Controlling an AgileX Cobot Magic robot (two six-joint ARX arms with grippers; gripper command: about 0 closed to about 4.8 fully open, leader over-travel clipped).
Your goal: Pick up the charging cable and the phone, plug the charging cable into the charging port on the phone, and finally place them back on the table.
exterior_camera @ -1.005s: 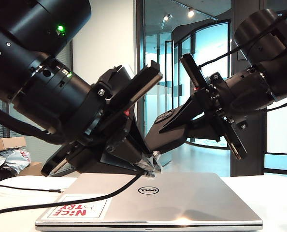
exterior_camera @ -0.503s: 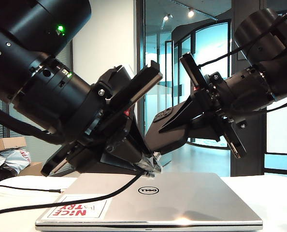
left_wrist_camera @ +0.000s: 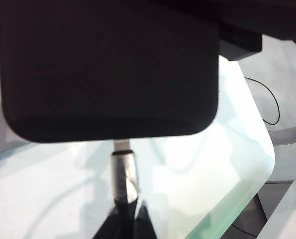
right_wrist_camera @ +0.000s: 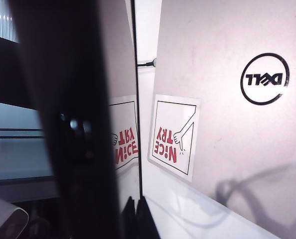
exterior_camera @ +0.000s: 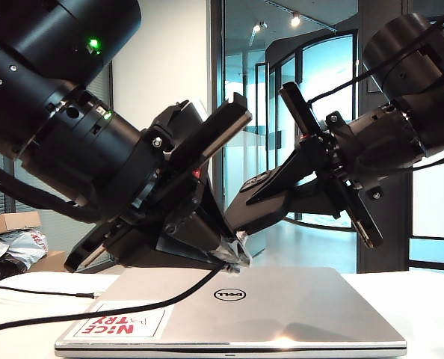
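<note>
Above the laptop, my left gripper is shut on the charging cable's silvery plug. The black cord hangs from it across the laptop lid toward the left. The phone, a matte black slab, is held in the air by my right gripper, which is shut on its edge. In the left wrist view the plug's tip touches the middle of the phone's short edge, and a short piece of metal tongue shows between them. The phone appears edge-on in the right wrist view.
A closed silver Dell laptop with a "NICE TRY" sticker lies on the white table under both grippers. Another thin black cord with a dark tip lies on the table to the left. Cardboard and bags sit behind, far left.
</note>
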